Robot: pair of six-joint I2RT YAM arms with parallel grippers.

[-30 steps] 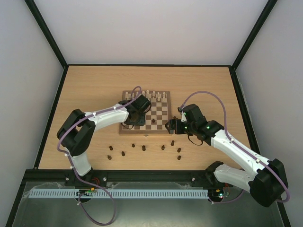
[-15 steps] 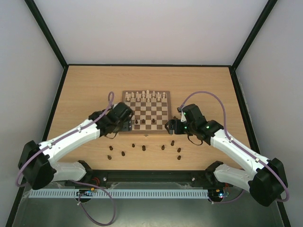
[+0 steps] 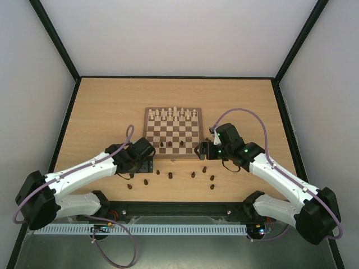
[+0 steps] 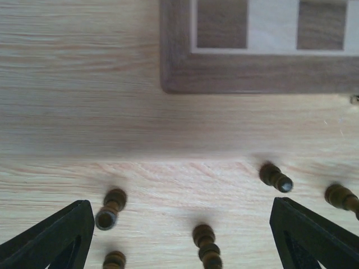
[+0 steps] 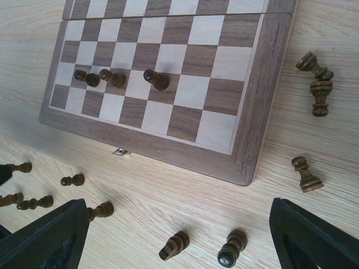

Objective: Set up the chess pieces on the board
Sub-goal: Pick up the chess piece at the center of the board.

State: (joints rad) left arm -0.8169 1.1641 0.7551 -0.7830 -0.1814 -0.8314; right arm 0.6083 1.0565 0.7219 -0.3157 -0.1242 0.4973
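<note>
Evidently a fetch from the loose dark pieces [image 4: 111, 205] is in hand: several are seen standing upright on the table [image 3: 101, 112] just off the near-left corner of the board [image 4: 252, 75], and the left gripper [image 4: 180, 224] is held low over them, its jaws spread wide with nothing between. The right gripper [image 5: 178, 224] is likewise open and empty off the near-right corner, where fallen pieces are scattered. For the next move, one small piece must be centred between the left jaws, then a lowering and a gentle closing are called for, since such pieces could easily be knocked over. On the board, three dark pieces are stood upright, seemingly in the second row from the near edge; pale pieces [image 3: 174, 115] are lined along the far edge
</note>
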